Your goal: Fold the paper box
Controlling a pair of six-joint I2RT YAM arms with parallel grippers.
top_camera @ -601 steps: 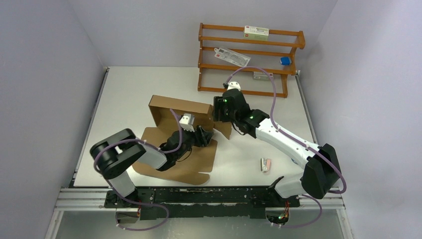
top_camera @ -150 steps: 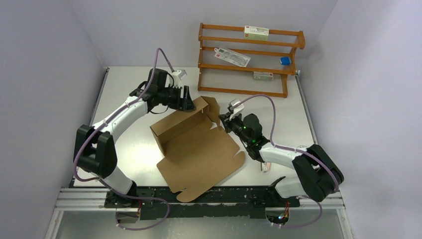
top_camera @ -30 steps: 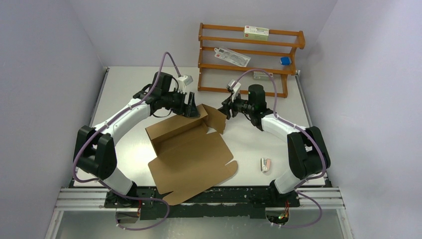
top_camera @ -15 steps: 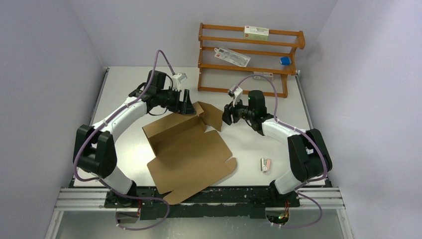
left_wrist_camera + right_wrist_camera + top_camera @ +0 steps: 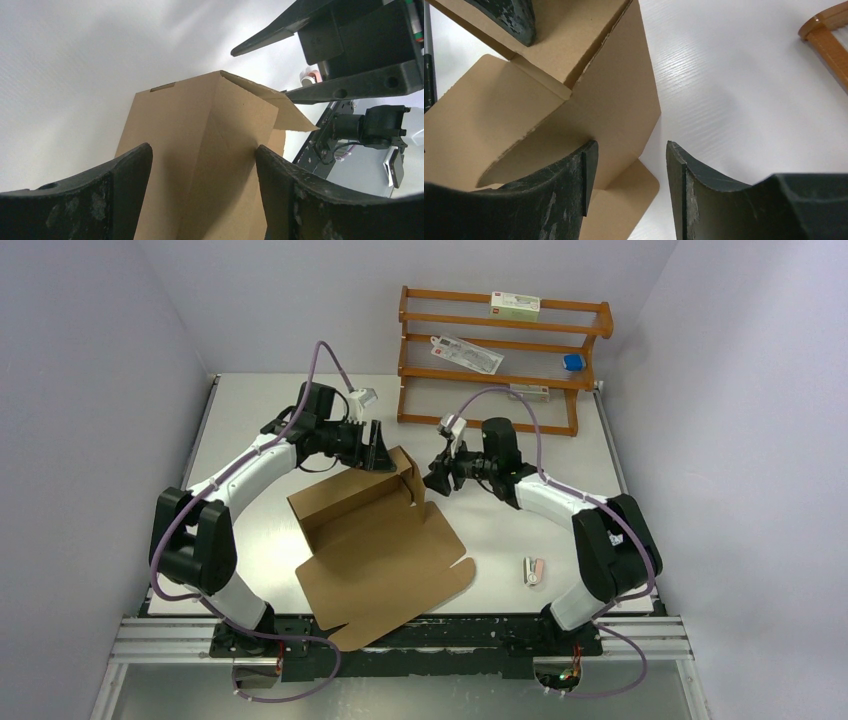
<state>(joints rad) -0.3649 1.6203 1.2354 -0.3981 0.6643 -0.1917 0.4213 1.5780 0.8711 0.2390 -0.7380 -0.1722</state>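
Observation:
The paper box [image 5: 385, 550] is a brown cardboard sheet lying mid-table with its back wall raised. My left gripper [image 5: 381, 453] is open at the wall's right end; in the left wrist view [image 5: 202, 165] its jaws straddle the cardboard corner [image 5: 210, 130]. My right gripper [image 5: 432, 481] is open at the box's right side flap. In the right wrist view [image 5: 628, 150] its left finger [image 5: 554, 195] rests against the upright flap [image 5: 619, 100], and the right finger stands over bare table.
A wooden rack [image 5: 500, 420] stands at the back with a white-green carton [image 5: 514, 306], a flat packet [image 5: 466, 353] and a small blue item [image 5: 573, 362]. A small pink-white object [image 5: 534, 571] lies on the table at right.
My right gripper has moved down beside the box's side flap, and the flap has swung from sticking outward to standing upright. My left gripper has moved up and opened wider.

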